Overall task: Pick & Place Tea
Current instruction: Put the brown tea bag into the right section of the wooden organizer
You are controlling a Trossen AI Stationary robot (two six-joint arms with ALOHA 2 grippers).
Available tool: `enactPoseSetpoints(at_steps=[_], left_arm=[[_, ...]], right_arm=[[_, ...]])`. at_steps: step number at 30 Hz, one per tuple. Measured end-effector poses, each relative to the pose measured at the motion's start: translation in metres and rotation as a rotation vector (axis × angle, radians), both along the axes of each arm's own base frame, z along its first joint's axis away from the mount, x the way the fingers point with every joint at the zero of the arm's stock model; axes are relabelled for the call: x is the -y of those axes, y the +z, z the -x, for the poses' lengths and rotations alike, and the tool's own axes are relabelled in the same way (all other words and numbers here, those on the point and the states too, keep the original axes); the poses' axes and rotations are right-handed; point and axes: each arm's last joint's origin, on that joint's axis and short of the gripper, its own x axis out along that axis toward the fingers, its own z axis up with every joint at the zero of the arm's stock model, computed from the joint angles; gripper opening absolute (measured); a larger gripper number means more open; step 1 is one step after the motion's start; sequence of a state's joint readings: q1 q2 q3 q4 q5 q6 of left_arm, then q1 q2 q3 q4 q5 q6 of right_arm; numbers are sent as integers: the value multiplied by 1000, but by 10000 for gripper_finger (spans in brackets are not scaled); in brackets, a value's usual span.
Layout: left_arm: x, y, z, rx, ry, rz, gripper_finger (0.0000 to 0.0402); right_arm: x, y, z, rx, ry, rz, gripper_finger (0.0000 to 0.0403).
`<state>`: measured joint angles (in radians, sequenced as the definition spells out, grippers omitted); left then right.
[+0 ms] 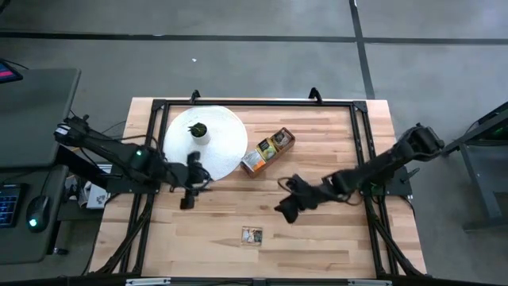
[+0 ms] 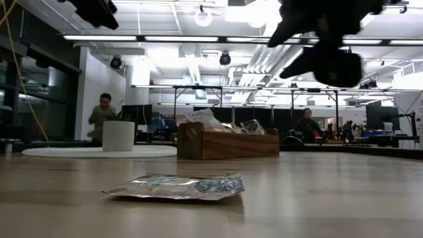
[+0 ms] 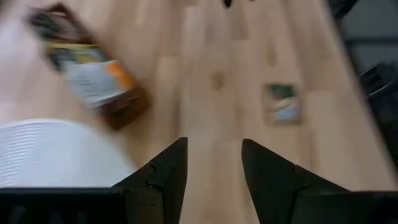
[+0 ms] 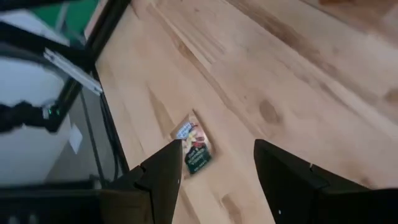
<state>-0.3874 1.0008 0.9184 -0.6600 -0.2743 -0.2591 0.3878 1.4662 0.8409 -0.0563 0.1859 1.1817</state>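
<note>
One tea sachet point(image 1: 252, 234) lies flat on the desk point(image 1: 333, 238) near its front edge, well apart from the wooden box point(image 1: 267, 151). Squarish, no clear long axis; silvery in the low view, printed green and white. Bare desk surrounds it. Left gripper point(image 1: 188, 191) and right gripper point(image 1: 287, 208) hover, jaws apart, empty.

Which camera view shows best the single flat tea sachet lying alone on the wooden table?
The right wrist view shows the flat tea sachet best: near, with its printed face readable as colours. The high view shows it small. The low view shows it edge-on, silvery. The left wrist view shows it blurred.
</note>
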Motion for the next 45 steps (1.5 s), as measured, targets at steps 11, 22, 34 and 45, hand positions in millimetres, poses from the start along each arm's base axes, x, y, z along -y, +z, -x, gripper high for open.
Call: enactPoseSetpoints(at_steps=[11,22,34,45], left_arm=[[26,-82,-26,10,-55,263,132],[79,-146,-63,-69,-197,214,9],[119,-170,-121,-118,-268,204,1],[130,-183,-139,-232,-203,157,0]], right_arm=[[-37,-6,22,27,-32,28,195],[-62,-38,21,-35,51,88,195],[-80,-63,20,-64,-10,0,195],[-82,-64,14,-21,-83,-81,195]])
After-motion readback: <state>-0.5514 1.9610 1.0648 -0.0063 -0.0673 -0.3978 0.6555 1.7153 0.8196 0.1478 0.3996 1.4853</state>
